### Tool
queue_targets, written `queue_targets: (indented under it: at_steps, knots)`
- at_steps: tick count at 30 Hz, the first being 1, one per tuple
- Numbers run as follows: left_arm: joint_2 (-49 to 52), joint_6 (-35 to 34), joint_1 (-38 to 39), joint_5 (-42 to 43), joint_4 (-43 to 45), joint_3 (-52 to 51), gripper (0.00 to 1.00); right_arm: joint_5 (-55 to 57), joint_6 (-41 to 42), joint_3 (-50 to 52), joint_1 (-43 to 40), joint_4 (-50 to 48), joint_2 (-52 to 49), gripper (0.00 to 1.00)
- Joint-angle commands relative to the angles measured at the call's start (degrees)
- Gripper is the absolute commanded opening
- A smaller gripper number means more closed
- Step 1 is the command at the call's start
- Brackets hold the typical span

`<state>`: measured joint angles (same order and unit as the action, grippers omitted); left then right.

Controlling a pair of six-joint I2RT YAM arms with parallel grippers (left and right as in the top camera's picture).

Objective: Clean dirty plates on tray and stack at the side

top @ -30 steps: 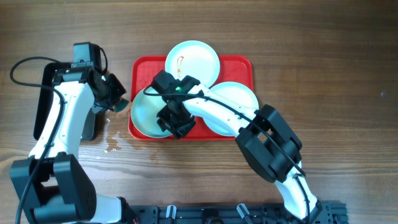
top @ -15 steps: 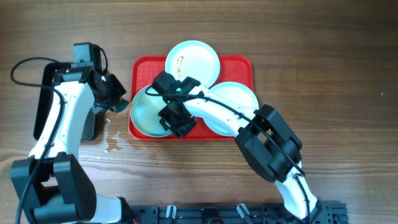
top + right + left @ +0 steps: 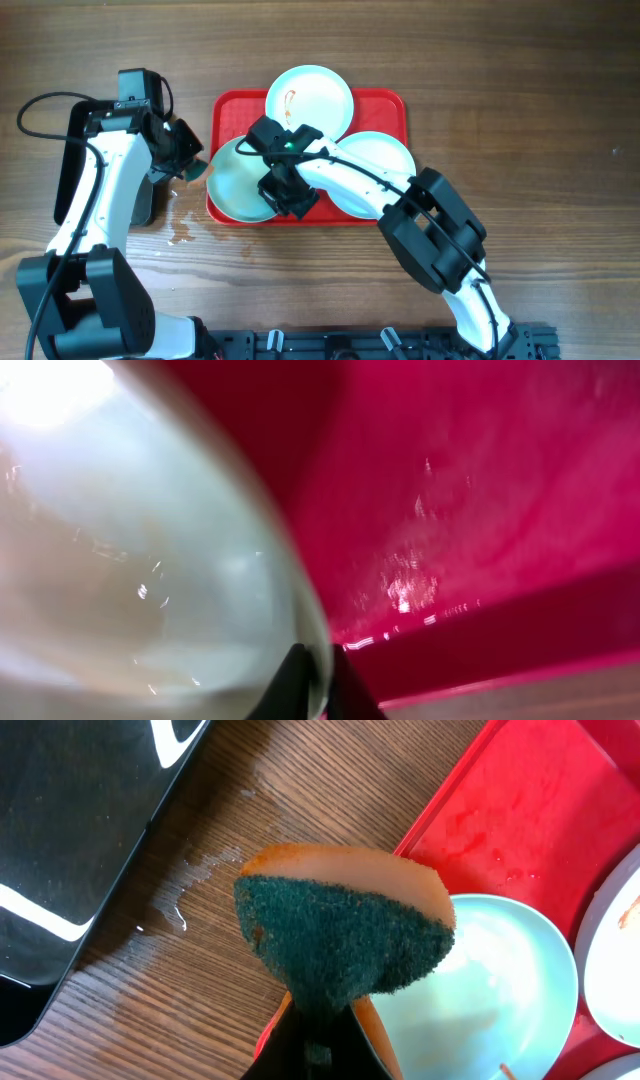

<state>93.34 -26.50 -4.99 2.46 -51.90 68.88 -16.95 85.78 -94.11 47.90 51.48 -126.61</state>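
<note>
The red tray [image 3: 380,105] holds three pale plates. My right gripper [image 3: 283,188] is shut on the rim of the front-left plate [image 3: 232,180], which is tilted up over the tray's left edge; the rim sits between its fingers in the right wrist view [image 3: 318,678]. A plate with a sauce smear [image 3: 310,98] lies at the back, and a clean plate [image 3: 385,160] lies at the right. My left gripper [image 3: 180,150] is shut on a green-and-orange sponge [image 3: 340,930] just left of the tilted plate [image 3: 500,980].
A black pan [image 3: 140,200] lies at the far left under the left arm, also in the left wrist view [image 3: 70,840]. Water drops [image 3: 180,232] wet the wooden table between pan and tray.
My right gripper has closed on the rim of the front-left plate. The left arm has not moved.
</note>
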Motion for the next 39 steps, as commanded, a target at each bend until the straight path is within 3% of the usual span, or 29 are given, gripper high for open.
queue_targets:
  at_steps: [1,8,13,22,30,35,39]
  knots:
    - [-0.66,-0.72,-0.11,0.72,-0.07,0.79,0.04,2.60,-11.30,0.44,0.11,-1.60,0.98,0.04]
    - [-0.66,-0.66,-0.11,1.01,-0.07,0.79,0.04,5.62,-28.57,0.44,-0.96,-1.27,0.98,0.04]
    - [-0.66,5.88,-0.11,7.78,0.15,0.79,0.04,5.60,-44.63,0.44,-3.30,-1.31,0.98,0.04]
    - [-0.66,10.40,1.64,12.76,0.39,0.79,0.04,5.62,-69.75,0.44,-6.75,-1.33,0.98,0.04]
    - [-0.66,17.33,8.83,16.13,0.83,0.76,0.04,5.60,-81.37,0.44,-7.06,-1.55,0.98,0.04]
    - [-0.44,17.05,11.06,15.52,2.01,0.66,0.04,5.84,-86.79,0.15,-7.10,-1.14,0.98,0.04]
    - [-0.28,16.63,10.82,15.50,2.05,0.66,0.04,9.55,-84.26,-1.95,-7.69,1.42,1.16,0.15]
